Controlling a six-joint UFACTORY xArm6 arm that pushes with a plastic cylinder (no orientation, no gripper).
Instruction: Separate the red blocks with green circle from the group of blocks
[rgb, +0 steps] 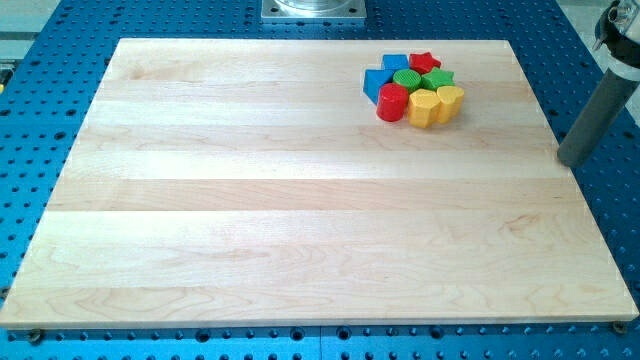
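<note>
A tight group of blocks lies near the view's top right on the wooden board (300, 200). The red circle block (392, 102) is at the group's lower left. The red star (424, 62) is at its top. The green circle (406, 79) sits in the middle, with another green block (437, 80) to its right. Two blue blocks (378, 82) (396, 63) are on the left side and two yellow blocks (424, 108) (451, 100) on the lower right. My tip (571, 161) is at the board's right edge, well right of and below the group, touching no block.
The board rests on a blue perforated table (60, 60). A metal mount (314, 10) stands at the view's top centre, beyond the board.
</note>
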